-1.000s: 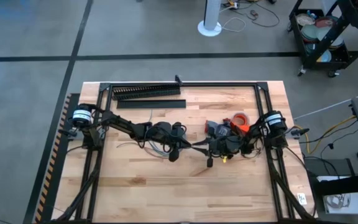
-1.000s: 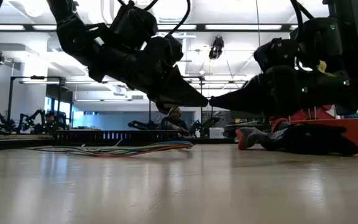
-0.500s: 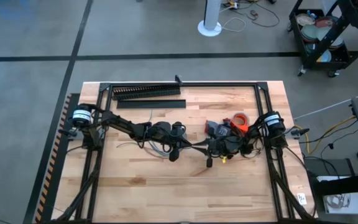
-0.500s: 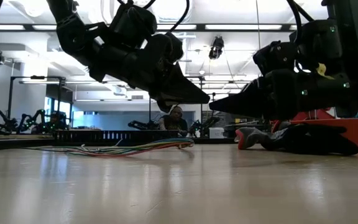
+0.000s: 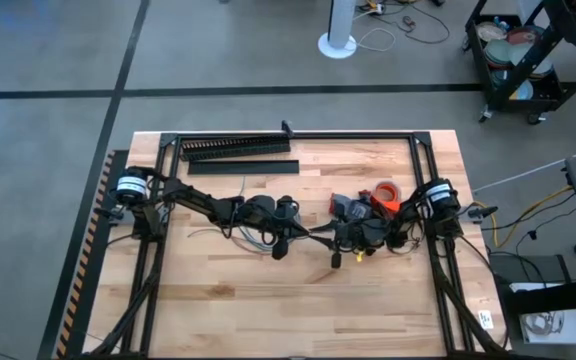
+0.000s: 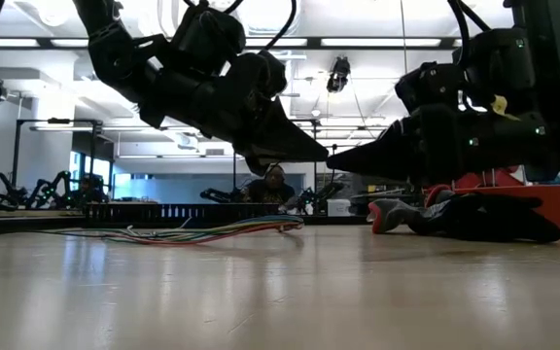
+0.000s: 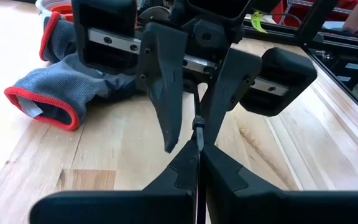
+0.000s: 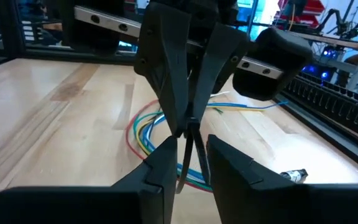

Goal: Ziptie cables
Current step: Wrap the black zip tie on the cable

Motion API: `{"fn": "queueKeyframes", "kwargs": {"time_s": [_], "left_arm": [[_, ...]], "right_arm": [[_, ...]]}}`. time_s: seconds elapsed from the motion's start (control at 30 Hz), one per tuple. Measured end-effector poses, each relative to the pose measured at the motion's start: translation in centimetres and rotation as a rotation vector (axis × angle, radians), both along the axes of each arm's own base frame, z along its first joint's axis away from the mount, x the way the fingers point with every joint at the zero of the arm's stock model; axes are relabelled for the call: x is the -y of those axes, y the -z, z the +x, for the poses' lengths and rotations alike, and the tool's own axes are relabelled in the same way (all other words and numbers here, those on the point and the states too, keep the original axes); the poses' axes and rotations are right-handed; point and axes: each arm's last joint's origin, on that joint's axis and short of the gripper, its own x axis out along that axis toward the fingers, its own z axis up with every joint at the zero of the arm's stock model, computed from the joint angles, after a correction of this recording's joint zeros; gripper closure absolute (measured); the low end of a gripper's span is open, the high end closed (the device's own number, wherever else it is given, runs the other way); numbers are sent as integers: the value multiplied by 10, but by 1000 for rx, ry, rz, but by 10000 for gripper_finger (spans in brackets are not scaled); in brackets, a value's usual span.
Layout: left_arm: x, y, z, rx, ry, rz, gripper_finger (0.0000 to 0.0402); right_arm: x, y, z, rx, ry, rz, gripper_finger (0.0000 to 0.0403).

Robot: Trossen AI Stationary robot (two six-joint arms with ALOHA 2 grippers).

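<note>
Over the middle of the table my left gripper (image 5: 306,235) and my right gripper (image 5: 326,237) meet tip to tip, both lifted off the wood. The left gripper (image 7: 197,152) is shut on a thin dark ziptie (image 7: 197,127). My right gripper (image 8: 193,149) is open, with one finger on each side of the ziptie's strands (image 8: 184,162); I see no touch. The cables (image 6: 212,231), a loose bundle of thin coloured wires, lie flat on the table under the left arm (image 8: 148,130). My left gripper pinches the ziptie between its two fingertips (image 8: 188,124), which slant down from the table's left side. The strip's end (image 7: 197,121) sticks out past the tips toward the right gripper. The ziptie is lifted clear of the table.
A grey glove with a red cuff (image 7: 55,93) and an orange tape roll (image 5: 386,190) lie by the right arm. The black toothed duct (image 5: 236,148) and a flat black strip (image 5: 243,167) lie along the far edge. A person (image 6: 275,185) sits beyond the table.
My right gripper's fingertips have sunk a little, from level with the left gripper's tips to just below them. The left gripper has kept its hold on the ziptie.
</note>
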Motion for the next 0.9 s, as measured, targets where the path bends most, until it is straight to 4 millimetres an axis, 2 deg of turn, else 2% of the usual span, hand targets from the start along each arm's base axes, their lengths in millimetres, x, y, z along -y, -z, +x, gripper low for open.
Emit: {"fn": "queueKeyframes", "kwargs": {"time_s": [0.4, 0.6, 0.77, 0.9], "left_arm": [[0, 0, 0, 0, 0, 0, 402], [0, 0, 0, -1, 0, 0, 402], [0, 1, 0, -5, 13, 14, 402], [0, 1, 0, -4, 19, 26, 402]], "right_arm": [[1, -3, -5, 5, 0, 1, 363], [3, 1, -19, -36, 8, 40, 342], [7, -8, -35, -58, 22, 107, 319], [7, -20, -36, -161, 33, 107, 301]]}}
